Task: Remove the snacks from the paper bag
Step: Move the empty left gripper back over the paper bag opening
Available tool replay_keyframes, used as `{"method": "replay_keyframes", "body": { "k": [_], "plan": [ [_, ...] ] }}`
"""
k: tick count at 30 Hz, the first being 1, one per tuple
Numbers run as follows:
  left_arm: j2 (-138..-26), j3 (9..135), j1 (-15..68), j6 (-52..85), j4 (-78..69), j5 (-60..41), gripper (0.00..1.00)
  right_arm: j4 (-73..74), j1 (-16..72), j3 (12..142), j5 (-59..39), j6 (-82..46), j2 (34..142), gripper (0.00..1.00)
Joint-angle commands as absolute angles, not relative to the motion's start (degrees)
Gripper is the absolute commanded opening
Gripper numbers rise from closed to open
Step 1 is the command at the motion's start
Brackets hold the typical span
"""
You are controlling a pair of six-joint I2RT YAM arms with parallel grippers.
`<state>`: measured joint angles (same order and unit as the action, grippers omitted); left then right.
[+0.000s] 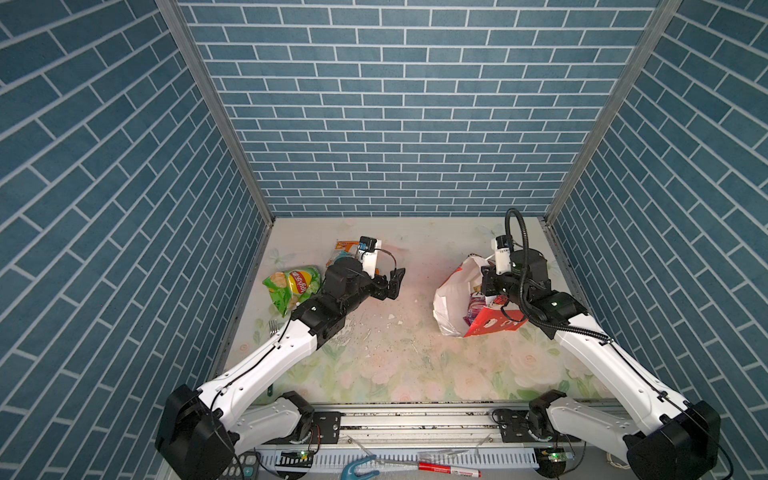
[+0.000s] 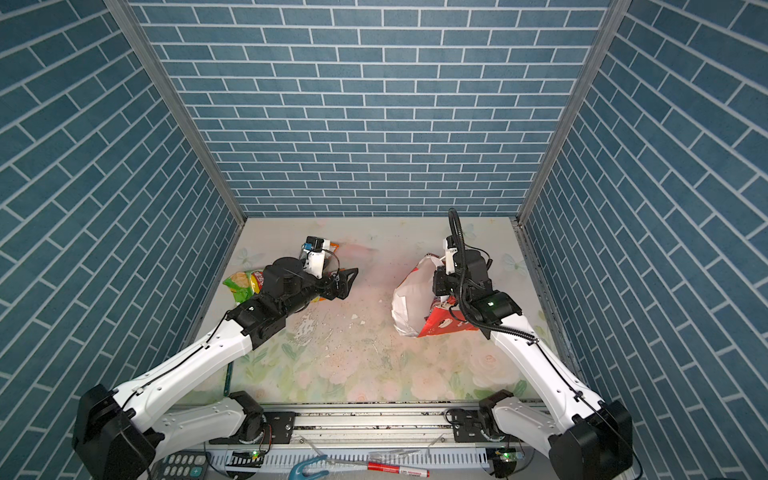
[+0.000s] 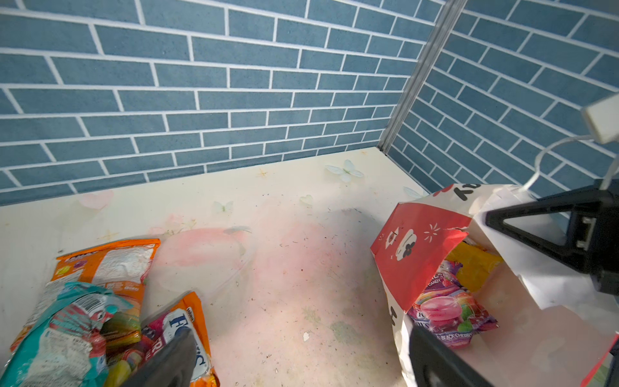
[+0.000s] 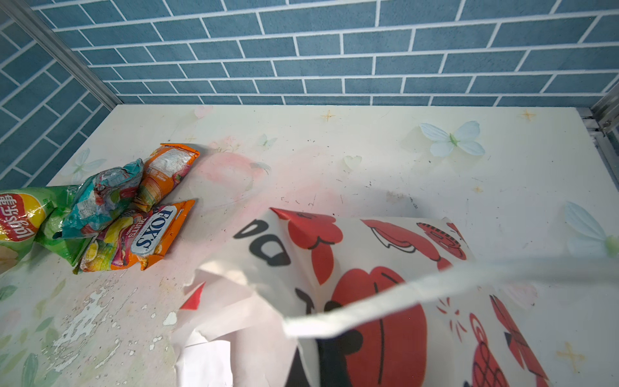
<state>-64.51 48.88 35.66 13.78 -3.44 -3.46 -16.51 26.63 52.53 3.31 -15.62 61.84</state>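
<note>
The paper bag [image 1: 451, 299] [image 2: 409, 299] lies tilted on the right of the table, its mouth facing the left arm. My right gripper [image 1: 488, 286] [image 2: 441, 286] is shut on the bag's upper rim; the right wrist view shows the bag's printed paper [image 4: 385, 301] and the snacks to its left. Inside the paper bag [image 3: 415, 241] lie a purple FOX'S packet [image 3: 449, 311] and a yellow packet [image 3: 475, 268]. My left gripper [image 1: 397, 284] [image 2: 347, 282] [image 3: 301, 368] is open and empty between the bag and a pile of snacks. The pile holds a green Lay's bag [image 1: 291, 286] [image 4: 20, 221], a teal packet [image 3: 67, 321], an orange-white packet [image 3: 110, 264] and an orange FOX'S packet [image 4: 147, 234].
Blue brick-patterned walls close in the table at the back and both sides. A fork [image 1: 273, 327] lies at the left edge under the left arm. A red marker [image 1: 449, 468], a blue hook [image 1: 357, 469] and a calculator [image 2: 183, 465] lie in front of the rail.
</note>
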Motion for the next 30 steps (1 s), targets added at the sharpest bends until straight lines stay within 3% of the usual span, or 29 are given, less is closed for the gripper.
{"method": "replay_keyframes", "body": {
  "k": [1, 11, 30],
  "plan": [
    [-64.86, 48.22, 35.96, 11.73, -11.07, -6.73, 1.00, -20.11, 26.55, 51.50, 6.04, -15.89, 61.38, 0.00],
    [-66.65, 50.81, 35.95, 7.03, -12.73, -4.57, 0.99, -20.59, 26.54, 51.77, 6.55, -18.88, 61.09, 0.00],
    [-69.91, 44.98, 36.08, 18.36, -27.04, -23.73, 0.99, -25.23, 26.76, 53.96, 2.90, -13.30, 61.04, 0.00]
  ]
}}
